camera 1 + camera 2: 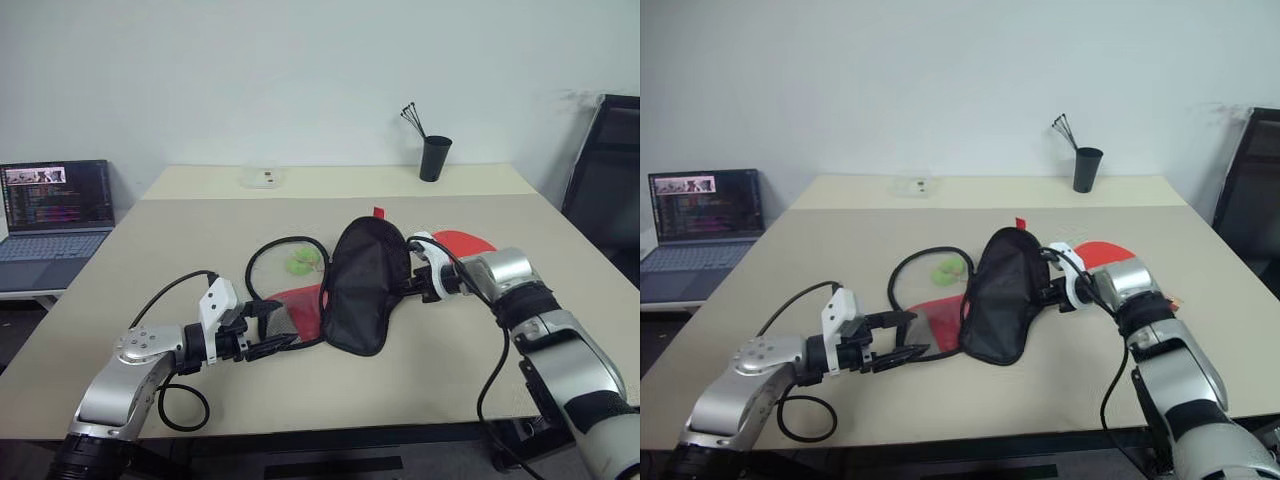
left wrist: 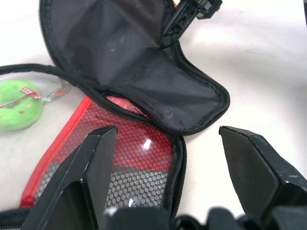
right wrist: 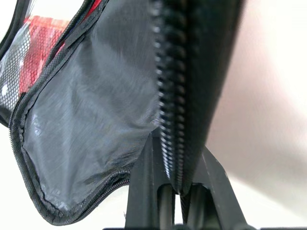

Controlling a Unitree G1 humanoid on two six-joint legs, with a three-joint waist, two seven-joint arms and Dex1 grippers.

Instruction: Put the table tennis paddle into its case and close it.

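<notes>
Your right gripper (image 3: 180,191) has its two black fingers pinched on the zipper edge of the case (image 1: 365,285), holding the black flap slightly raised and open. Your left gripper (image 1: 268,328) stands with its fingers spread wide, holding nothing, its tips just at the near end of the case's red mesh half.

Working down from the largest: the table (image 1: 200,240) is a pale beige top, and a second table of the same colour butts against its far edge. The case lies near the middle of the table, a little toward the near edge. Its long axis runs from the far right toward the near left. The lifted half is plain black fabric with a zipper round the rim, lying opened out to the right with its right edge lifted a little; the lower half lies flat, red with black mesh. The table tennis paddle (image 1: 462,242) lies flat just beyond your right wrist, toward the right edge, plain red face up; its handle is hidden, so you cannot tell which way it points. The black loop (image 1: 265,262) on the left is the zippered rim of the case's lower half, with a small green fuzzy charm (image 1: 301,263) inside it.

A laptop (image 1: 55,215) sits off the left edge, a black cup (image 1: 434,158) of pens stands on the far table, and a small clear box (image 1: 263,179) lies on that far table to the left.
</notes>
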